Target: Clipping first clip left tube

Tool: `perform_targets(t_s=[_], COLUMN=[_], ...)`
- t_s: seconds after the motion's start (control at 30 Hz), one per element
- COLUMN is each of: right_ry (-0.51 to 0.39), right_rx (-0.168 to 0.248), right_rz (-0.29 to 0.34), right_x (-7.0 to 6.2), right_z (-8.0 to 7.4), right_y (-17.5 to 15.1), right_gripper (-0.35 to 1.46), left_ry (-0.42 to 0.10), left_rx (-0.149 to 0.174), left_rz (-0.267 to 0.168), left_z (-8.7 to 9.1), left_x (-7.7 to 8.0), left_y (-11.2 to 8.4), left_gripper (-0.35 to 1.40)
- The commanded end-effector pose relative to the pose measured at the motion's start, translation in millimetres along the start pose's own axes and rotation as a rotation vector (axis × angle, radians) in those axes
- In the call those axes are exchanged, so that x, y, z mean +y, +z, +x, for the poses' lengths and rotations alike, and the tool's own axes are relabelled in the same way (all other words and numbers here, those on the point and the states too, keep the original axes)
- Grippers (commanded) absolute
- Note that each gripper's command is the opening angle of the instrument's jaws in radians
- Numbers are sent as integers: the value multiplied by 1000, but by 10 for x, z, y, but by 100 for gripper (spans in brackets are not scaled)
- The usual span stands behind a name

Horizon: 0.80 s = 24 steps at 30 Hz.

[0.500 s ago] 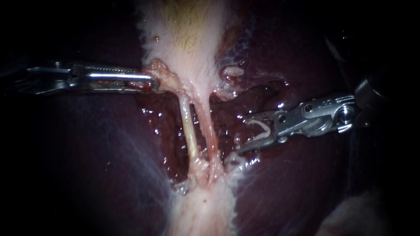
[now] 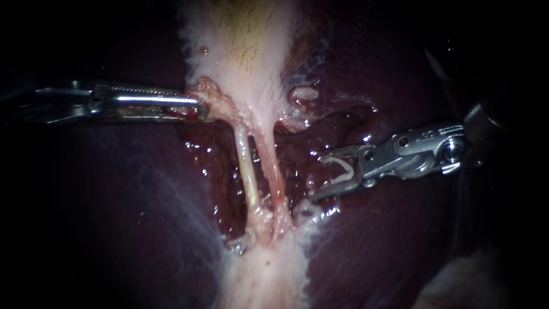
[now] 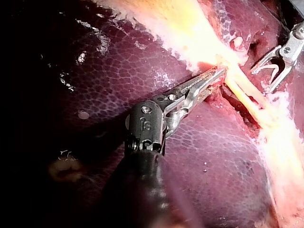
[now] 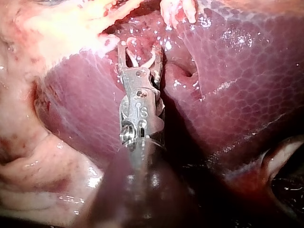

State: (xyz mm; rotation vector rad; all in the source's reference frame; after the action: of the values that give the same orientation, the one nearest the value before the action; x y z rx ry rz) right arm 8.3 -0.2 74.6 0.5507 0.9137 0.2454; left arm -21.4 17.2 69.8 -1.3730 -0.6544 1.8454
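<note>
Endoscope view: left instrument (image 2: 197, 109) is clamping the gallbladder (image 2: 240, 51) edge, tensioning the left tube (image 2: 246, 171). Right instrument (image 2: 317, 177) is hovering short of both tubes, jaws spread, carrying a clip (image 2: 343, 169). Left wrist view: tube is running taut ahead of the clamped jaws. Right wrist view: clip is sitting loaded, liver (image 4: 237, 71) alongside. Judging this as the approach step. Next move is needing the clip passed beyond the right tube (image 2: 275, 171) to straddle the left one.

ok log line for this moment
left instrument: jaws shut on gallbladder | right instrument: clip held in jaws, apart from left tube | left tube: unclipped
</note>
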Motion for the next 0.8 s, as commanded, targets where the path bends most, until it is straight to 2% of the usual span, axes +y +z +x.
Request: perform_targets(t_s=[0.03,0.8], right_ry=[0,0], right_rx=[0,0], right_rz=[0,1], right_x=[0,-1], right_z=[0,0], right_y=[0,-1], right_gripper=[44,45], left_ry=[0,0], left_rx=[0,0], left_rz=[0,-1], left_z=[0,1], left_x=[0,-1], left_y=[0,-2], left_gripper=[-35,-35])
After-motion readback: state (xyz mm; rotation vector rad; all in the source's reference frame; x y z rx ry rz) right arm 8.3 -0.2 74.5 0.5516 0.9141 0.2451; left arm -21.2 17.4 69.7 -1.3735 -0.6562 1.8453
